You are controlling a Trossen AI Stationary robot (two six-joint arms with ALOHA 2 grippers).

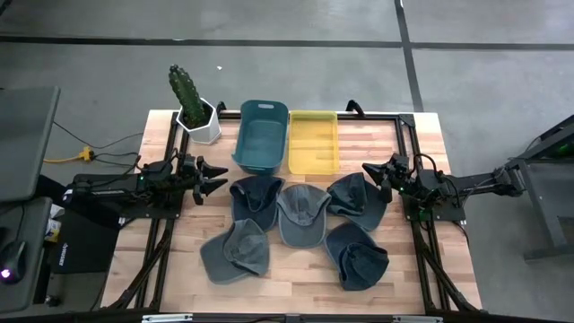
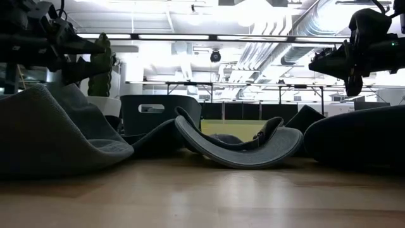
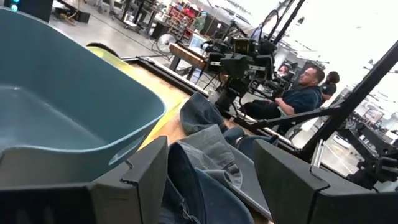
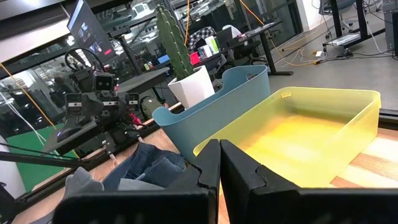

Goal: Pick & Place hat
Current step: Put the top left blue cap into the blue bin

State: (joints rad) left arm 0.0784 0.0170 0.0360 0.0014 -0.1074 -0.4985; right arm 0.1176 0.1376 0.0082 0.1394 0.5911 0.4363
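Nearest the low camera, a gray cap point(image 2: 57, 136) is lying at the desk's point(image 1: 296, 274) front edge, cut off at the frame's side. The left gripper point(image 1: 213, 176) is hovering with fingers half open, holding nothing, beside the denim hat point(image 1: 256, 197). The right gripper point(image 1: 372, 172) is hanging with fingers pressed together, empty, just above another hat point(image 1: 357, 197). The teal bin point(image 1: 261, 135) and yellow bin point(image 1: 313, 142) are sitting behind the hats.

no legible txt, labels or brands except ASUS on the black box at left, no nos. anywhere

Grey concrete floor point(image 1: 269, 18), bright ceiling lights point(image 2: 190, 37)
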